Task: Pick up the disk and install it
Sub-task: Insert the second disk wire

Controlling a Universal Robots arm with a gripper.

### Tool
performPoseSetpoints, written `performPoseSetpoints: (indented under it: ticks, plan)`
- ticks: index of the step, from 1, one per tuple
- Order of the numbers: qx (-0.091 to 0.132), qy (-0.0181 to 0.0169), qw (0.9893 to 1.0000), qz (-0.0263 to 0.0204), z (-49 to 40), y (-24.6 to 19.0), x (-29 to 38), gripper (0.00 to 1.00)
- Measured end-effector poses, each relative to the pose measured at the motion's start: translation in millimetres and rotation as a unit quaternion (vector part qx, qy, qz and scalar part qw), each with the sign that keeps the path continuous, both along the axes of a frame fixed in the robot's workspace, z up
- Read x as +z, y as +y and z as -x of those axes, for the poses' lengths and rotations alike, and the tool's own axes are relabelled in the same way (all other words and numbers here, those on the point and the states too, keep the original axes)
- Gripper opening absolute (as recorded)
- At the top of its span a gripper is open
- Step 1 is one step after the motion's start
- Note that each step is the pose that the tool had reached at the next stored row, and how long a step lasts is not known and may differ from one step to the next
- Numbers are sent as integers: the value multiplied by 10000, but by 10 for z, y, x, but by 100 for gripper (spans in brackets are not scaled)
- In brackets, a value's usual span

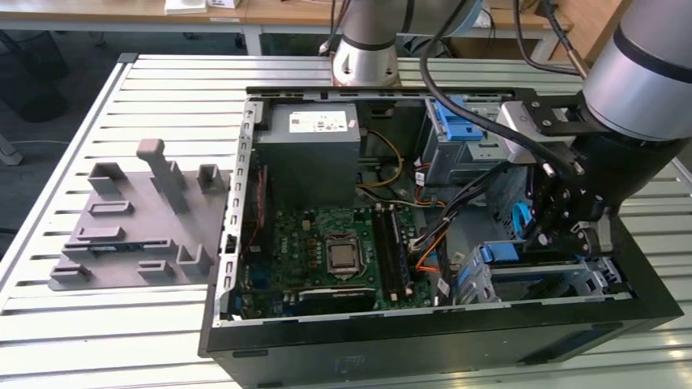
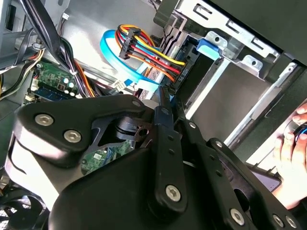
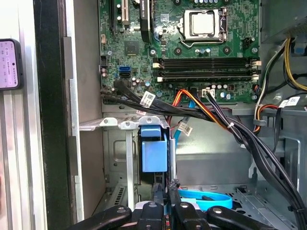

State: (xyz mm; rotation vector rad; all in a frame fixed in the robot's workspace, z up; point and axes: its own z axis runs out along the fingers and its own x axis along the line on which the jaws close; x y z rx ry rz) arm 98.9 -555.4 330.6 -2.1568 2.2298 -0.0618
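The claw (image 3: pixel 166 186) is clenched, its two fingers pressed together with nothing visibly between them. Its tips sit just beside the disk (image 3: pixel 154 148), which stands on edge in its blue frame inside a metal cage (image 3: pixel 115 158), at the corner of the open computer case (image 1: pixel 433 348) on the exterior view's right.

The disk looks stiff, fairly heavy for its size, smooth-sided and sensitive to knocks. The plastic frame edges seem the safest place to hold it.

Counted: one claw, one disk, one case, one power box (image 1: pixel 313 134), one grey holder plate (image 1: pixel 130 219), and one person's hand (image 2: pixel 292 143).
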Motion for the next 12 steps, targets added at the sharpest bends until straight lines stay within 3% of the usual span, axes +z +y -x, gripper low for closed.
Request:
performPoseSetpoints:
  ticks: [10,11,12]
  plan:
    - [0,0,10000,0,0,0,-19,17]
    - [0,0,10000,0,0,0,-19,24]
    - [0,0,10000,0,0,0,-19,24]
